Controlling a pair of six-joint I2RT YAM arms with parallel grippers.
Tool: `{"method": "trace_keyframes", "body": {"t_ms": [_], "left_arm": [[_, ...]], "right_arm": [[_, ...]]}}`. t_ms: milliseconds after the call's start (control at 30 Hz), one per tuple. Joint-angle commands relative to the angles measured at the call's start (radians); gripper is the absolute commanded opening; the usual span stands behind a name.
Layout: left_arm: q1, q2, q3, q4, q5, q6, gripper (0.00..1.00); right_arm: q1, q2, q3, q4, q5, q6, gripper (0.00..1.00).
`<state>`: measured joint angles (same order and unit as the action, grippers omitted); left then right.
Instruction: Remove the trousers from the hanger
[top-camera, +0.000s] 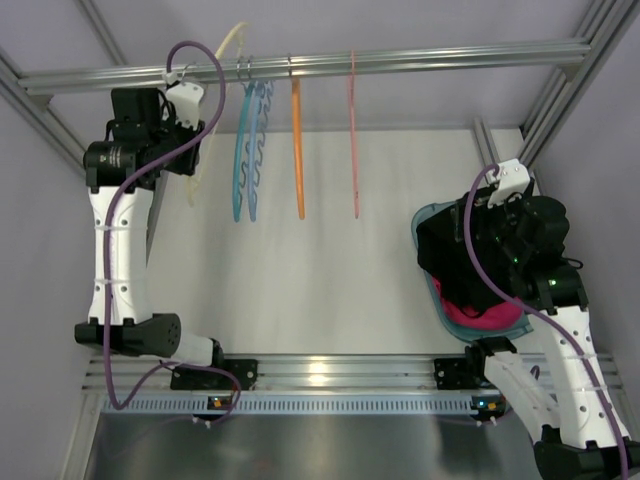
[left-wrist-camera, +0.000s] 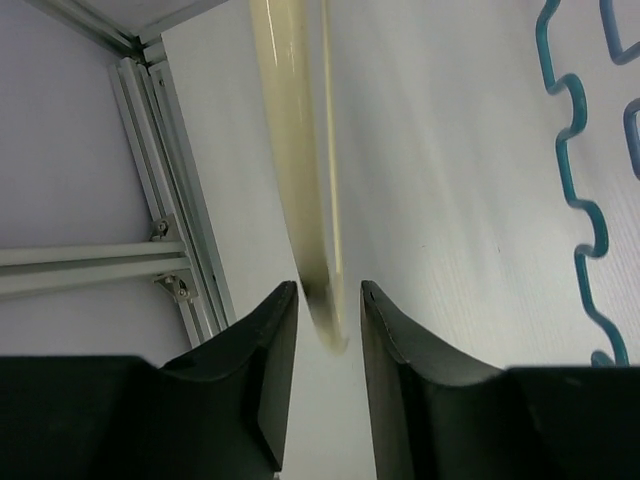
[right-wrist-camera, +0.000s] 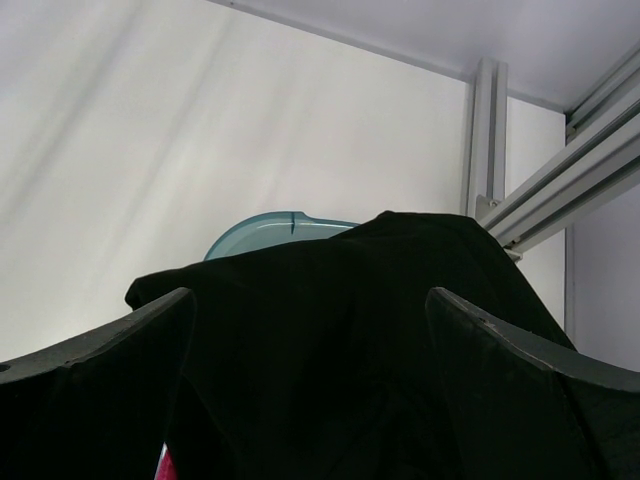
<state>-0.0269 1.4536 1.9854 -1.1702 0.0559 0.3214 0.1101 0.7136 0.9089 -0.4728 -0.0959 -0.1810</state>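
left tool (left-wrist-camera: 328, 292) narrow, straddling smooth cream plastic hanger (left-wrist-camera: 300, 150) | right tool (right-wrist-camera: 310, 296) wide | soft black trousers (right-wrist-camera: 330, 385) heaped in teal tub (right-wrist-camera: 255, 230)

We log the trousers (right-wrist-camera: 340, 330) as plain black. The tub (right-wrist-camera: 262, 232) at the right edge of the white tabletop (top-camera: 330, 270) is teal, and the cloth (top-camera: 487, 316) in it is magenta-pink. The hanger (left-wrist-camera: 295, 150) is cream. We also note light-blue hangers (top-camera: 248, 150), an orange hanger (top-camera: 298, 150) and a pink hanger (top-camera: 354, 150).

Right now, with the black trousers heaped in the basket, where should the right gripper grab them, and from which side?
Probably the raised hump of the trousers at the top of the heap, coming straight down. It bulges above the teal basket rim, and the right gripper hovers above it with open jaws.
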Motion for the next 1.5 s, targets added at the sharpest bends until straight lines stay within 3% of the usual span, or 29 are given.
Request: {"method": "trace_keyframes", "body": {"t_ms": [0,200,400,500,600,1067,1200,1467], "left_arm": [[0.002,-0.032,0.006,0.053,0.004,-0.022,0.39],[0.002,-0.061,0.003,0.069,0.028,-0.036,0.66],[0.002,-0.088,0.019,0.078,0.038,-0.062,0.74],[0.002,-0.122,0.030,0.105,0.064,-0.081,0.85],[0.002,-0.136,0.055,0.115,0.075,-0.110,0.89],[0.002,-0.108,0.063,0.171,0.180,-0.220,0.83],[0.002,-0.150,-0.037,0.253,0.226,-0.278,0.81],[0.002,-0.165,-0.189,0.446,0.180,-0.427,0.71]], "right_arm": [[-0.015,-0.002,0.012,0.030,-0.007,0.020,0.99],[-0.015,-0.005,0.012,0.026,-0.005,0.018,0.99],[-0.015,-0.006,0.012,0.026,-0.005,0.020,0.99],[-0.015,-0.016,0.013,0.025,-0.001,0.018,0.99],[-0.013,-0.022,0.012,0.020,-0.002,0.018,0.99],[-0.015,-0.031,0.012,0.020,0.002,0.014,0.99],[-0.013,-0.046,-0.005,0.020,0.007,0.012,0.99],[-0.013,-0.043,-0.012,0.028,0.005,0.020,0.99]]}}
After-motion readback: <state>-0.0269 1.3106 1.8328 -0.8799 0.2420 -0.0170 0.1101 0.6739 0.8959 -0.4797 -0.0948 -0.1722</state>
